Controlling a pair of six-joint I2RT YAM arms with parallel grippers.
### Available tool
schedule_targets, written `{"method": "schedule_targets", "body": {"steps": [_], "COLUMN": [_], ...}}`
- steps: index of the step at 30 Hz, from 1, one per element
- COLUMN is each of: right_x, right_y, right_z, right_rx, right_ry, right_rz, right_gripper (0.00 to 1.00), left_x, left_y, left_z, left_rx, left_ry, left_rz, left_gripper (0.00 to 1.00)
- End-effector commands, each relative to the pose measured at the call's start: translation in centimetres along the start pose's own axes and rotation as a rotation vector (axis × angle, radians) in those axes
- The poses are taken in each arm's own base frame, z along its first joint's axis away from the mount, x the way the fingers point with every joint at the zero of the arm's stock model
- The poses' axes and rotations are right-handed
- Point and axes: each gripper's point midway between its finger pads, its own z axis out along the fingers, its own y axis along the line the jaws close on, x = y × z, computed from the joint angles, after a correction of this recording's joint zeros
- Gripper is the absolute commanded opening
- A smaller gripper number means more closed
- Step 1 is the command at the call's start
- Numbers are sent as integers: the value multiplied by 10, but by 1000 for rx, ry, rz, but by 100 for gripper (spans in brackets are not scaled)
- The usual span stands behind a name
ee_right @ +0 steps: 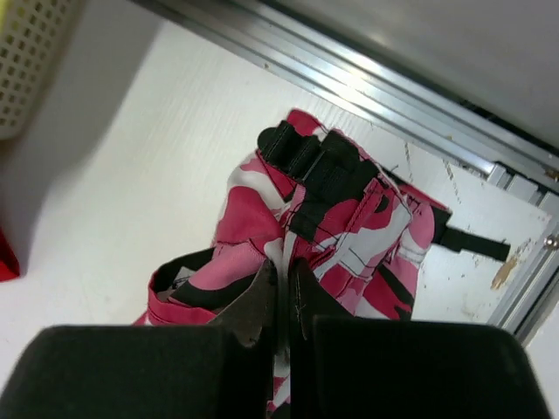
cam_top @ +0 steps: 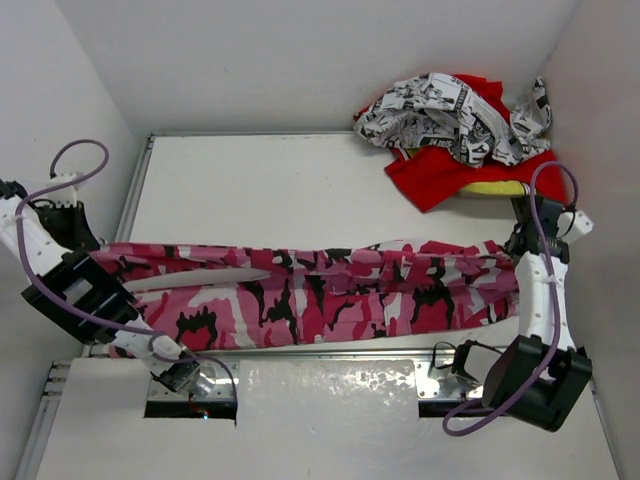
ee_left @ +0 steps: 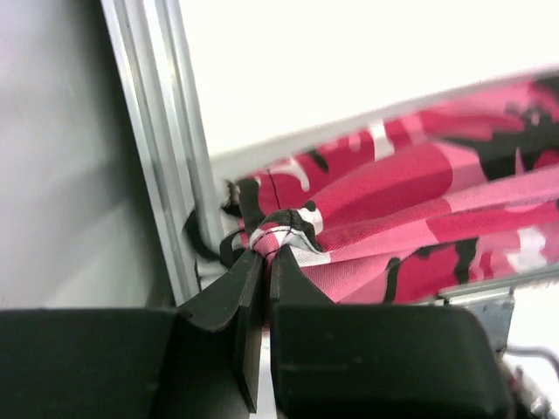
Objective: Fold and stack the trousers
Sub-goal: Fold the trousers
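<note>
Tabletop (cam_top: pixel 280 190) — trousers (cam_top: pixel 320 295) gripped endwise by left end effector (ee_left: pixel 269 250) and right end effector (ee_right: pixel 281 267).

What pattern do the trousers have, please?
The trousers are pink, white and black camouflage; top external shows best.

yellow basket (cam_top: pixel 497 188) mostly under red cloth (cam_top: pixel 432 178), trousers' right end in view
</note>
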Motion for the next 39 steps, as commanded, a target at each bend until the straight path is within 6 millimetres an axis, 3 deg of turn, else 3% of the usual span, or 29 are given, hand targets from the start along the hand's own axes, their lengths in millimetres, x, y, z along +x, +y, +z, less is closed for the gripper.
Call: {"method": "schedule_targets", "body": {"steps": [1,2,3,4,5,6,10,11,14,17,20,23,25,26,27,28,29,30,31,33,34,35,37,38,39], "right_x": [-48,-43,-37,-21,-14,3,37,44,62,59,39,28,32,38,41,44,42,39,36,16,8,-9,-23,-32,-34], "right_y": [-25,-31,-35,-42,-45,-52,-69,-74,-88,-93,-90,-87,-86,-86,-88,-92,-95,-96,-97,-94,-91,-85,-67,-57,-43], "right_z": [-2,-1,1,7,9,15,30,33,39,42,41,40,41,41,41,39,36,35,34,29,26,22,20,17,13], "right_rx": [134,149,158,176,178,193,246,262,309,315,314,308,297,291,300,316,333,340,348,349,342,322,243,199,136], "right_ry": [-191,-180,-169,-138,-131,-101,-32,-11,55,62,19,9,26,43,49,58,42,31,20,-29,-44,-79,-104,-123,-131], "right_rz": [11,10,10,6,14,4,1,-5,-24,-9,-27,-48,-63,-70,-59,-55,-45,-44,-43,-44,-43,-42,-40,-47,-62], "right_gripper": [0,0,0,0,0,0,0,0,0,0,0,0,0,6,19,36,62,68,72,77,77,77,74,72,71], "left_x": [4,17,50,63,91,109,176,197,211,213,204,206,215,229,236,247,252,251,241,219,189,169,133,126,122], "left_y": [22,20,19,18,17,21,33,26,29,31,41,35,26,16,13,5,4,4,14,15,38,46,63,63,60], "left_z": [-33,-31,-21,-23,-17,-15,3,12,17,18,12,10,10,10,9,10,3,0,-11,-17,-31,-23,-29,-18,-13], "left_rx": [-163,-167,-167,-176,-152,-158,-180,-152,-161,-158,-177,-125,-70,-28,-7,26,37,56,31,66,-29,-31,-106,-78,-72], "left_ry": [19,61,151,179,230,284,423,460,486,484,476,491,527,585,617,646,675,675,657,578,506,402,301,270,261], "left_rz": [201,222,208,236,191,173,184,169,172,158,157,163,190,196,219,225,238,270,279,252,234,194,97,56,-1], "left_gripper": [0,0,0,0,0,0,0,0,0,0,0,1,25,35,43,51,56,61,62,62,63,64,50,41,23]}}
